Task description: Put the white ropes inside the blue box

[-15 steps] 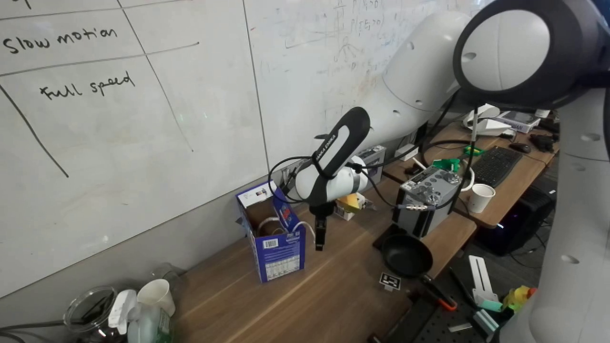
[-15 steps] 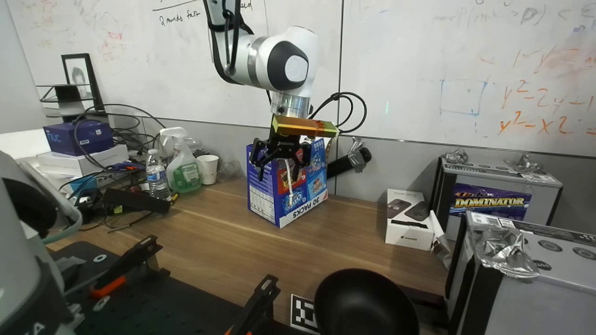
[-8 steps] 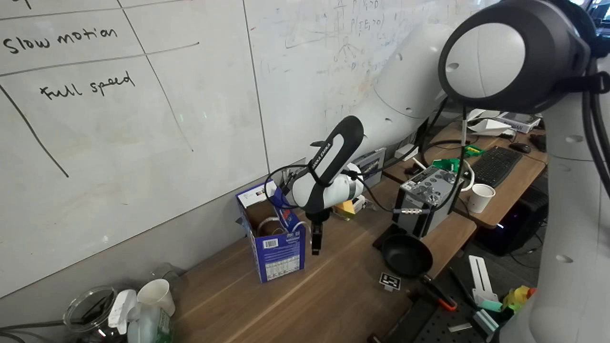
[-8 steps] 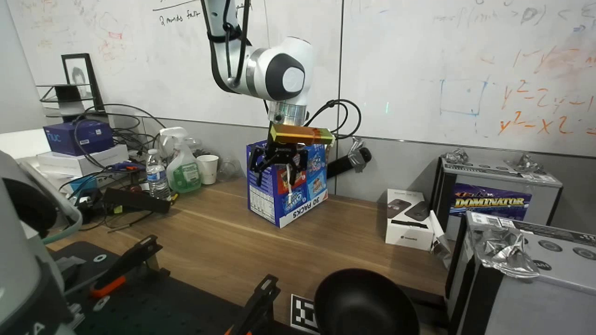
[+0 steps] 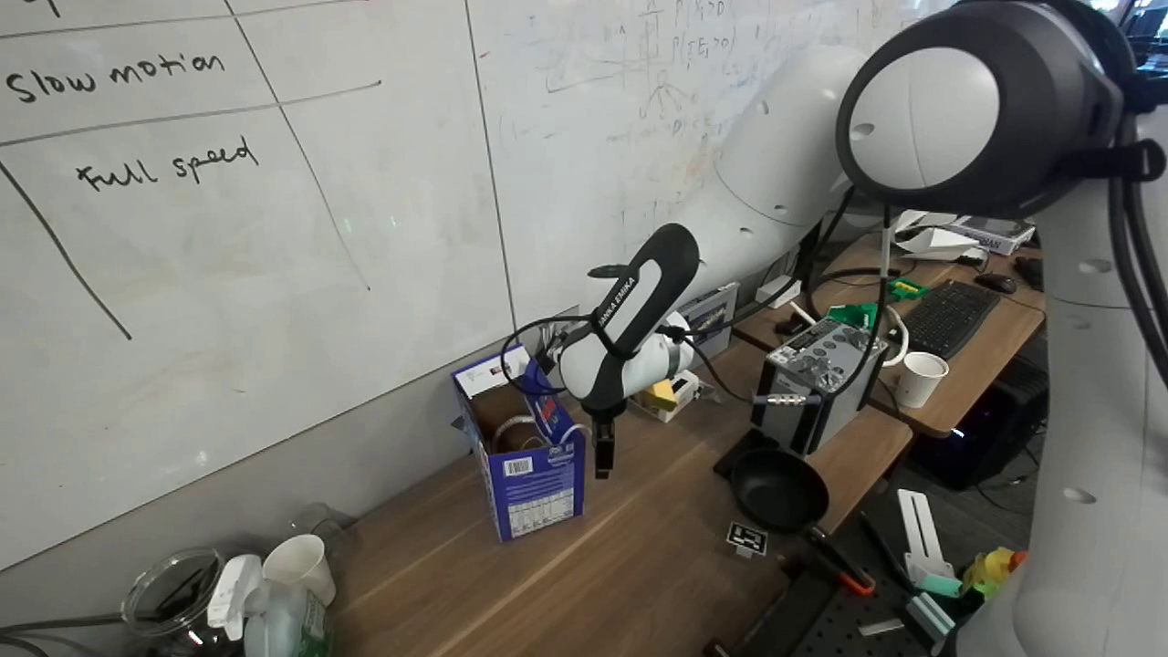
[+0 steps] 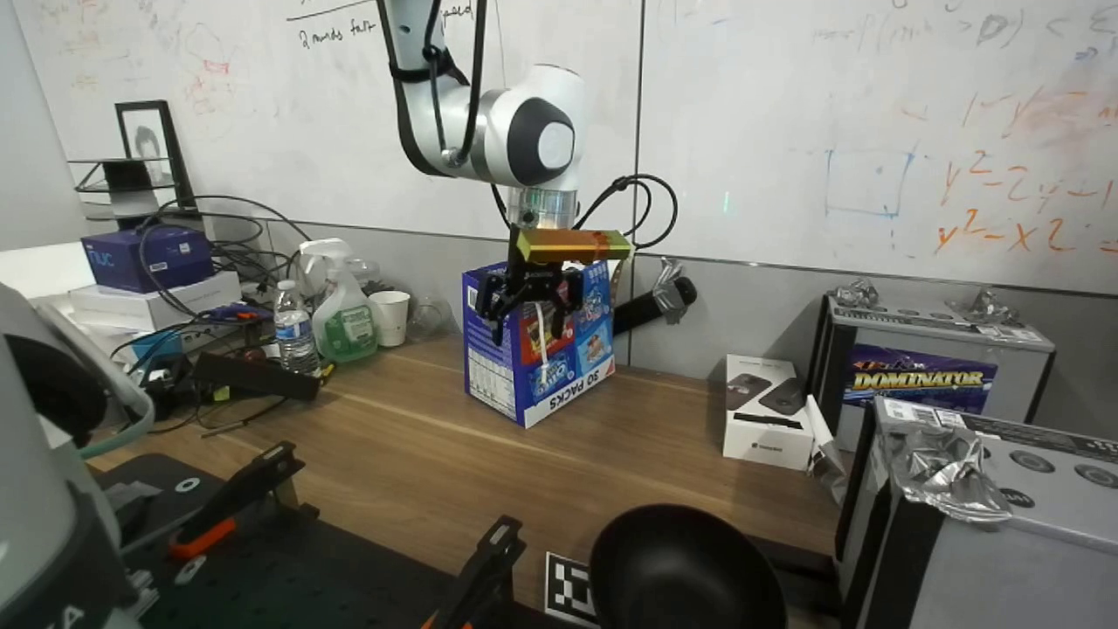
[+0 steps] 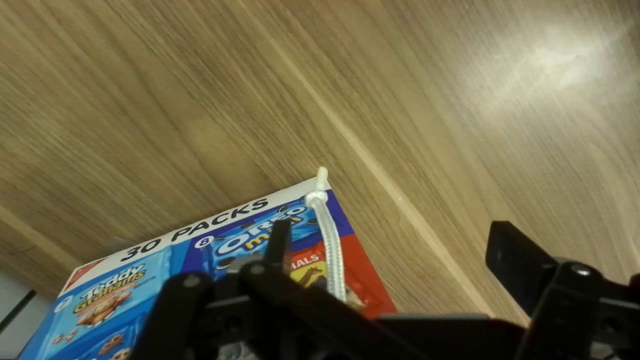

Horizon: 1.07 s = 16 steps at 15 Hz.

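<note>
Since a second ago the arm (image 5: 780,164) has dipped and the pincer (image 6: 527,336) has shifted slightly; the blue box (image 5: 537,488) and the white rope (image 7: 332,250) draped over it look unmoved. Our pincer is spread wide and grips nothing. The rope hangs over the box's rim and down its printed face, its knotted end near the bottom edge. In the wrist view it shows between the pincer's tips, but we cannot tell how near. White cord (image 5: 514,421) also lies inside the box.

We judge the step in hand to be reaching for the overhanging end; next calls for closing on it, lifting it over the rim and lowering it in. The raised flap (image 5: 549,411) might snag. The wall (image 5: 401,447) stands close behind; freer room lies over the worktop (image 5: 639,511) toward the black pan (image 5: 777,488).
</note>
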Available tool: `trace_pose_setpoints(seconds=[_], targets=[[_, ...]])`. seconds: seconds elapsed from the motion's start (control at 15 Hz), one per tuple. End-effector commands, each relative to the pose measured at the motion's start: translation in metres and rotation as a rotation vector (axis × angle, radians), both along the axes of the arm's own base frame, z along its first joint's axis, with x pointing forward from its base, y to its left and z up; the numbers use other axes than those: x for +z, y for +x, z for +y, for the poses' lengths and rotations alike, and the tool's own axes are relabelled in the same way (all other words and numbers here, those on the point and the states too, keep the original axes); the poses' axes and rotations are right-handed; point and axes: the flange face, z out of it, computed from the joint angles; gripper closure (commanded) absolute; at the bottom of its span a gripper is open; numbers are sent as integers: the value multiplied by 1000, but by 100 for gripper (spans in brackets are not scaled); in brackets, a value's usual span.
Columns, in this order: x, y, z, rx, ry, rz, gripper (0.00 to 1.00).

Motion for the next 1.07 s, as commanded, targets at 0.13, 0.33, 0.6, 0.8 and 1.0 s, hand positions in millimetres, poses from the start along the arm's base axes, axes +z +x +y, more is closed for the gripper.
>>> trace_pose_setpoints(seconds=[0.13, 0.33, 0.6, 0.8, 1.0], targets=[[3, 8, 1, 4, -13, -28, 0], [2, 8, 1, 1, -15, -21, 0], [1, 9, 2, -3, -9, -20, 0], [-2, 9, 1, -8, -6, -16, 0], [-4, 10, 1, -4, -4, -17, 25]])
